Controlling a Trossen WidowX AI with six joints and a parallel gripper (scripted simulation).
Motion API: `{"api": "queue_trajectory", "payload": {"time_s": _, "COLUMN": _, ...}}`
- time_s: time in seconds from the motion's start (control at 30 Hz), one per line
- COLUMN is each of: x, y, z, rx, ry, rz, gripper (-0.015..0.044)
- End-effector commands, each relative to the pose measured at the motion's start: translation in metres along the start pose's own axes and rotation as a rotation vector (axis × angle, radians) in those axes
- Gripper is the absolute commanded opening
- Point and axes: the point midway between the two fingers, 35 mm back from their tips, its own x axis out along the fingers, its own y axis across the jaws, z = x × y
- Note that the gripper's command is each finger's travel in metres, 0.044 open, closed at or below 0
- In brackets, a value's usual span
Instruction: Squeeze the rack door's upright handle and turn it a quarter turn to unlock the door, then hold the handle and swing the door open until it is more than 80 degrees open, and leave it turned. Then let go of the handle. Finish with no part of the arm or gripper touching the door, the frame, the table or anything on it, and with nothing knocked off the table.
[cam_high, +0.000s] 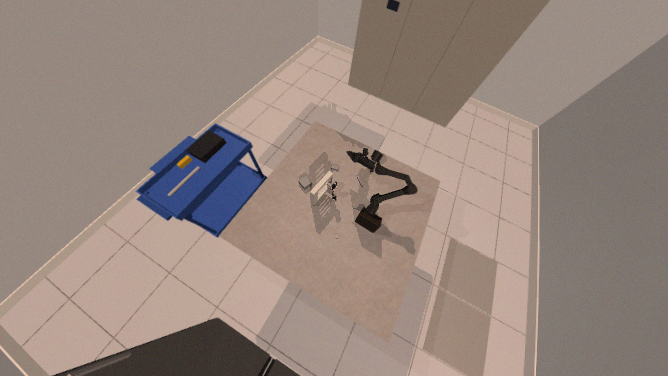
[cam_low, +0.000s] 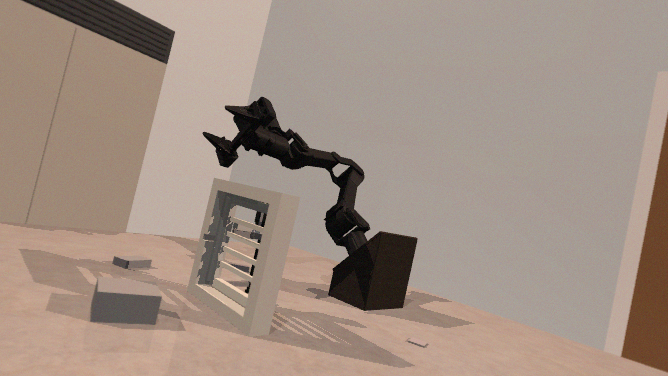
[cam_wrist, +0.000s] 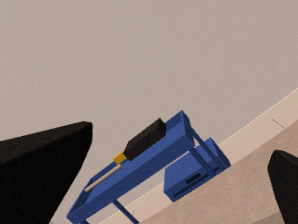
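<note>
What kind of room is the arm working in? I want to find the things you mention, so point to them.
Probably a workshop or equipment room: a blue two-tier cart (cam_high: 232, 199) (cam_wrist: 150, 170) by the wall, a tall vented cabinet (cam_high: 425, 60) (cam_low: 100, 125), and a tiled floor (cam_high: 150, 245).

Matt black pincer (cam_high: 351, 154) (cam_low: 215, 120) (cam_wrist: 181, 145); smooth frame (cam_high: 316, 189) (cam_low: 274, 260)

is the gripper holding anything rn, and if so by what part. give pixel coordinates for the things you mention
Nothing is held: the gripper (cam_high: 350, 156) (cam_low: 215, 120) (cam_wrist: 181, 145) is open, its fingers wide apart with nothing between them.
</note>
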Motion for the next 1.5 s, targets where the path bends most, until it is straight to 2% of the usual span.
{"api": "queue_trajectory", "payload": {"time_s": 0.0, "x": 0.0, "y": 0.0, "z": 0.0, "rx": 0.0, "ry": 0.002, "rz": 0.0, "gripper": 0.0374}}
{"api": "queue_trajectory", "payload": {"time_s": 0.1, "x": 0.005, "y": 0.002, "z": -0.006, "rx": 0.004, "ry": 0.035, "rz": -0.001, "gripper": 0.0295}}
{"api": "queue_trajectory", "payload": {"time_s": 0.73, "x": 0.042, "y": 0.039, "z": -0.087, "rx": 0.056, "ry": 0.509, "rz": -0.04, "gripper": 0.0293}}
{"api": "queue_trajectory", "payload": {"time_s": 1.47, "x": 0.03, "y": 0.063, "z": -0.171, "rx": -0.03, "ry": 1.032, "rz": -0.314, "gripper": 0.0293}}
